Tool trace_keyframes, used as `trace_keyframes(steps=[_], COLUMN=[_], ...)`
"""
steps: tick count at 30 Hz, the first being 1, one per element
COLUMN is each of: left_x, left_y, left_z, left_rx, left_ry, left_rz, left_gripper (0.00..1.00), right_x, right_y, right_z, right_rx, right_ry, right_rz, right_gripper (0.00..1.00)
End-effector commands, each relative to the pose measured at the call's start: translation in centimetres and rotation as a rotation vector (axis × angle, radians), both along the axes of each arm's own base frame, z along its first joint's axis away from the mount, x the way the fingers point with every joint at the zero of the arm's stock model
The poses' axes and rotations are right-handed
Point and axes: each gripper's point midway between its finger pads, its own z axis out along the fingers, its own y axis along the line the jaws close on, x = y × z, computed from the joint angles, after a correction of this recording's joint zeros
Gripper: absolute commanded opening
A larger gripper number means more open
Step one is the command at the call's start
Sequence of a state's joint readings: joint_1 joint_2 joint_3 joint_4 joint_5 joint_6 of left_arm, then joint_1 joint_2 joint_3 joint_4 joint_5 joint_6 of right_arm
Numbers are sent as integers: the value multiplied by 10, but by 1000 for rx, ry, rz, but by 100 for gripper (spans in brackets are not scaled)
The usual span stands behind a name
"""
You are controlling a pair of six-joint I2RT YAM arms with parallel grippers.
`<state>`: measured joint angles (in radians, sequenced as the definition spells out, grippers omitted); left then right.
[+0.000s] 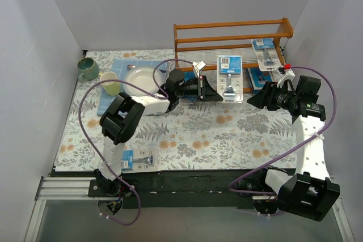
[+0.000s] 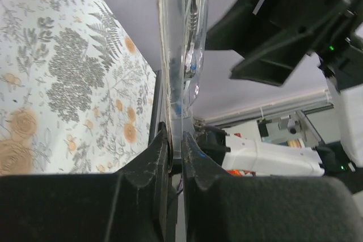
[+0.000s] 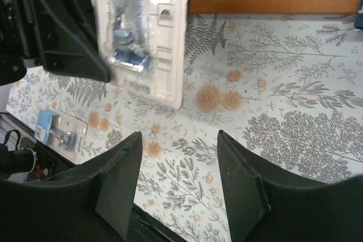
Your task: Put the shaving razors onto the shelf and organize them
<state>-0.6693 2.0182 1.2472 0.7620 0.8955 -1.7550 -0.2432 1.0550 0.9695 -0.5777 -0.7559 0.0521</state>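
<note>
My left gripper (image 2: 174, 150) is clenched on one edge of a razor blister pack (image 1: 231, 77). The shelf (image 1: 227, 26) is just at twelve o'clock, so I should move slowly and lay the pack flat onto it. My right gripper (image 3: 178, 140) is released, holding nothing.

Orange-brown three-tier shelf (image 1: 227, 26) at back right, razor pack (image 1: 265, 52) lying on its tiers, second pack (image 1: 258, 76) just before its front rail, third pack (image 1: 231, 77) held up, pale side showing, fourth pack (image 1: 139, 160) flat at near edge

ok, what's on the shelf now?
One razor pack lies at the right end of the shelf. A second pack at its lower front edge is partly covered by the right arm; can't tell if it's on the shelf.
</note>
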Motion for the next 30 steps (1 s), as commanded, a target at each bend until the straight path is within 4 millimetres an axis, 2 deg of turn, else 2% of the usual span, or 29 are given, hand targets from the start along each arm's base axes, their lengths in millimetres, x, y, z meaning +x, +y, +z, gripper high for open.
trace_keyframes(steps=[1, 5, 12, 18, 22, 24, 30], left_x=[22, 47, 76, 93, 100, 103, 110], left_y=[-12, -26, -45, -54, -60, -61, -57], left_z=[12, 11, 2, 2, 5, 9, 8], left_rx=[-44, -57, -54, -61, -63, -72, -62], left_ry=[6, 11, 15, 20, 36, 31, 87], left_rz=[5, 37, 82, 103, 101, 95, 100], left_gripper=[0, 0, 0, 0, 0, 0, 0], right_x=[-1, -5, -15, -12, -7, 2, 29], right_y=[-14, -19, -21, -23, -24, -30, -36], right_z=[19, 19, 12, 9, 17, 19, 23], right_rx=[-109, -133, -154, -180, -294, -375, -768], right_ry=[-76, -73, -60, -89, -286, -376, -641], right_rz=[-12, -26, -32, -18, 72, 71, 191], right_gripper=[63, 63, 63, 63, 63, 63, 63])
